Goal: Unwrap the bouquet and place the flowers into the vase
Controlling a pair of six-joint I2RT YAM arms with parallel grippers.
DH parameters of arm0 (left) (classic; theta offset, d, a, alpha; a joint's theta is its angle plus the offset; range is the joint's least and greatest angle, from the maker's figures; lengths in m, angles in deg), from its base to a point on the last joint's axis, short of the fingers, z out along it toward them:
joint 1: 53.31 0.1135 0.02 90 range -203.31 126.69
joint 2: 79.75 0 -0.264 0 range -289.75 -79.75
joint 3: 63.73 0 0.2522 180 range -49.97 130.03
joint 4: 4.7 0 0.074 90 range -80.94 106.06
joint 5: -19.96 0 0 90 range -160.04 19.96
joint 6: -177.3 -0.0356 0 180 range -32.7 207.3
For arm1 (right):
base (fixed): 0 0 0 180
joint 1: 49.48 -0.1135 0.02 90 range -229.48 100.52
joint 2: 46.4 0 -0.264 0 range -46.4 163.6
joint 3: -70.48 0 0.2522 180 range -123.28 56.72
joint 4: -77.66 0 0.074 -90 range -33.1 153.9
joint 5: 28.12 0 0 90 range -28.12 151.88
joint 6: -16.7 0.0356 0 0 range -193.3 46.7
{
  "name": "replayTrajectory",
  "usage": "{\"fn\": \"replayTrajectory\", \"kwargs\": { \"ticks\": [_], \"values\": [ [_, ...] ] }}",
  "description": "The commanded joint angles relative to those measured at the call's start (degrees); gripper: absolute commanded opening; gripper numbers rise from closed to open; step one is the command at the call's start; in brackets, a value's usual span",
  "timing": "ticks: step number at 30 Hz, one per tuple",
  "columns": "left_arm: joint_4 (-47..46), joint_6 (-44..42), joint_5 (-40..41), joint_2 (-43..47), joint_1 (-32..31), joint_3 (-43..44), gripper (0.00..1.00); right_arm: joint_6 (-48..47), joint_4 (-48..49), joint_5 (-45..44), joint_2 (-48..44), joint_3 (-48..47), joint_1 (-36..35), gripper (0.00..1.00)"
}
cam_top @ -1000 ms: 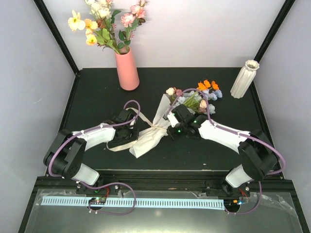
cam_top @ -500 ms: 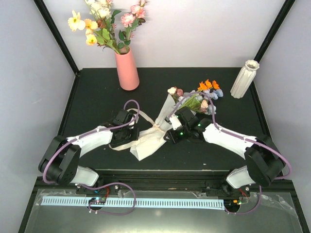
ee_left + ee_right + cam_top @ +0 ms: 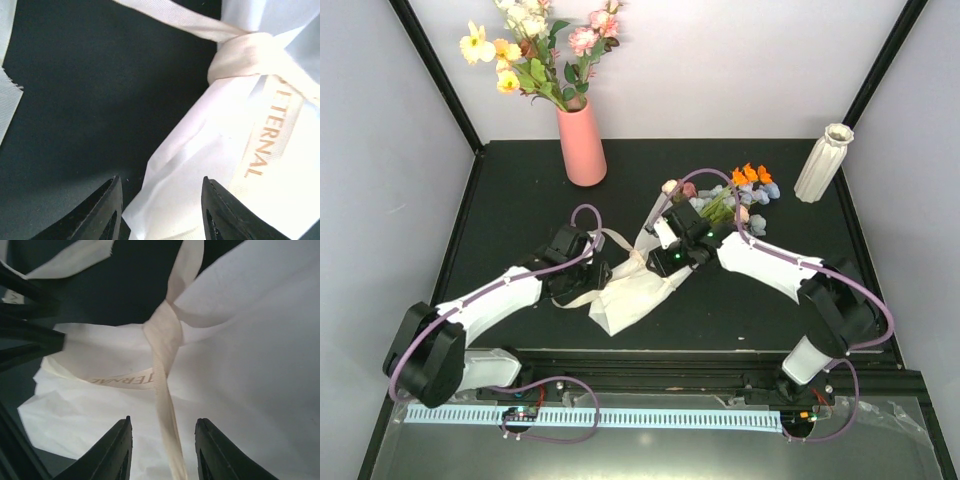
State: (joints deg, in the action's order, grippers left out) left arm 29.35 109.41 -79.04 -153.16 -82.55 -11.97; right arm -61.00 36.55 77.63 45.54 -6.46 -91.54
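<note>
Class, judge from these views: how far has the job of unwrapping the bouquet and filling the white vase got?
Done: nothing yet; the ribbon knot is tied around the paper. In hand: left gripper and right gripper, both open, sit over the wrapped bouquet near the knot. Left: untie, pull off the paper, move the flowers to the vase, which stands apart at the back right.

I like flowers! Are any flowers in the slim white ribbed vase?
No, the slim white ribbed vase stands empty; the orange, blue and pink flowers lie on the black table.
</note>
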Motion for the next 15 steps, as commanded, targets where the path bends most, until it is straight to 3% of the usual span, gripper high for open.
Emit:
{"fn": "replayTrajectory", "kwargs": {
  "ticks": [1, 11, 15],
  "values": [
    [2.66, -1.67, 0.73, 3.89, -0.43, 0.47, 0.48, -1.60, -2.74, -0.32, 2.68, -2.46, -0.12, 0.38],
    [2.39, -2.98, 1.17, 3.09, -0.51, 1.40, 0.55, -1.28, -2.01, 2.96, 8.07, -6.28, -0.67, 0.38],
    [2.60, -3.38, 1.00, 1.38, -0.52, 2.84, 0.56, -1.44, -2.21, 3.06, 10.07, -7.70, -0.76, 0.31]
  ]
}}
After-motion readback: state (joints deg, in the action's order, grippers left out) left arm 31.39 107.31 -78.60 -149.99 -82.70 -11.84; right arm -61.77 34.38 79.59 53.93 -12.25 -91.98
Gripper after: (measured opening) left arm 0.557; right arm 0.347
